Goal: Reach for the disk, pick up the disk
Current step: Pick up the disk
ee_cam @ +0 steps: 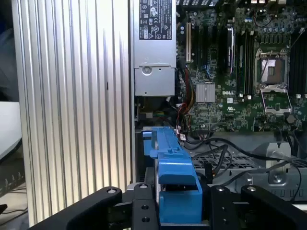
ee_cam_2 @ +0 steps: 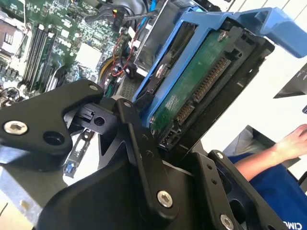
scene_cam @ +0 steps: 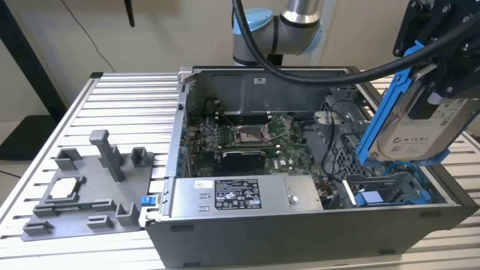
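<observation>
I had the disk (scene_cam: pixel 417 121) clamped in my gripper (scene_cam: pixel 439 84), lifted clear of the open computer case (scene_cam: pixel 300 236) and hanging above its corner at about three o'clock in the exterior view. My fingers were closed on its upper end; in that view the black gripper body sat at the twelve o'clock end of the drive, so the disk lay straight below my grip, toward six o'clock. Its long axis ran nearly upright, tilted a little, with the top leaning toward one o'clock and the lower edge toward seven. The white label faced the camera, and the blue bracket (scene_cam: pixel 386 107) framed the side facing the exterior view's left.

In the second wrist view the disk (ee_cam_2: pixel 199 91) showed its green circuit-board underside and connector edge, reaching away from my black finger links (ee_cam_2: pixel 144 153) toward one o'clock, with the blue bracket (ee_cam_2: pixel 225 21) wrapping the far end. In the first wrist view the bracket (ee_cam: pixel 175 179) sat between my two finger arms, its long side pointing to twelve o'clock over the drive-bay end of the case.

Directly below the drive's lower edge, at six o'clock, stood the blue bay (scene_cam: pixel 386 194) fixed in the case; I judged the disk to be free of it, with a gap showing between them. A person's forearm (ee_cam_2: pixel 273 151) showed beyond the case.
</observation>
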{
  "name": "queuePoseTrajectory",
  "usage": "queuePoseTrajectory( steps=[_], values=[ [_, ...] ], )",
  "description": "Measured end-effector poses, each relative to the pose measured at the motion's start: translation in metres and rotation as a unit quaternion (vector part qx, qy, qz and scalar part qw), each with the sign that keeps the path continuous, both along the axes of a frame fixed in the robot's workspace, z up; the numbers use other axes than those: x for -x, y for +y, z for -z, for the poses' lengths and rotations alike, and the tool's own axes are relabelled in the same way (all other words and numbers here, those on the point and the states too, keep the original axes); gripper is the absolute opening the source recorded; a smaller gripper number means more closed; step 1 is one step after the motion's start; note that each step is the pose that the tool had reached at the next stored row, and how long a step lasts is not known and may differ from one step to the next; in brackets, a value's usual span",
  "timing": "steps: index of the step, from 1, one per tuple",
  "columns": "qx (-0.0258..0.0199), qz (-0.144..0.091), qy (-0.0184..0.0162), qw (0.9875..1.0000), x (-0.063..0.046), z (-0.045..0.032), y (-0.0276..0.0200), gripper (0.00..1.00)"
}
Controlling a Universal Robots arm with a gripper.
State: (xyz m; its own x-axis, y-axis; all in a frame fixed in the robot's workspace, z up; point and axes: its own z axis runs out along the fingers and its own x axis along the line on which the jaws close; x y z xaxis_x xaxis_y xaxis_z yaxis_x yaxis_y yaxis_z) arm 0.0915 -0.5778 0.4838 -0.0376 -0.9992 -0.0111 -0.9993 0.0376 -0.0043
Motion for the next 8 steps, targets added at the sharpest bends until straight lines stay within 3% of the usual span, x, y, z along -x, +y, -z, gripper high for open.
queuePoseTrajectory(
  steps=[8],
  values=[
    [-0.0004, 0.0, 0.0, 1.0, -0.002, 0.0143, 0.0001, 0.0]
  ],
)
